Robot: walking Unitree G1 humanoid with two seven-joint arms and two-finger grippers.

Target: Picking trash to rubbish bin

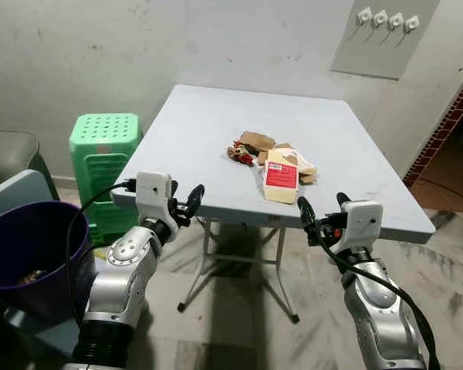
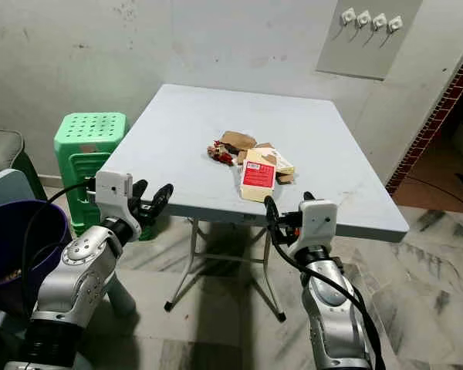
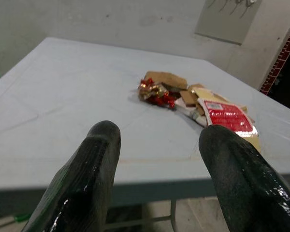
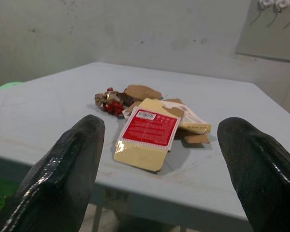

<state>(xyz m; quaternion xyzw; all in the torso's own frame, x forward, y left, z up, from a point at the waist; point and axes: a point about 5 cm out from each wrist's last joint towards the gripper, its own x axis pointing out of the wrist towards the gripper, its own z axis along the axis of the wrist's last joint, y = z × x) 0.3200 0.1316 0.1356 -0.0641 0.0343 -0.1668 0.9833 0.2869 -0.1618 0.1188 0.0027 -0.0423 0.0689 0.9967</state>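
Note:
A small heap of trash lies in the middle of the grey folding table (image 1: 193, 131): a flattened yellow carton with a red label (image 1: 281, 176), brown cardboard scraps (image 1: 256, 140) and a crumpled red and gold wrapper (image 1: 240, 153). A purple rubbish bin (image 1: 29, 250) stands on a light blue-grey chair at my left. My left gripper (image 1: 187, 202) is open and held just before the table's near edge, left of the heap. My right gripper (image 1: 322, 210) is open too, at the near edge just below the carton (image 4: 150, 130). Nothing is between either pair of fingers.
A green plastic stool (image 1: 103, 166) stands left of the table against the wall. A grey seat (image 1: 8, 158) is at the far left behind the bin. The table's metal legs (image 1: 285, 270) stand on a tiled floor. A panel with hooks (image 1: 386, 31) hangs on the wall.

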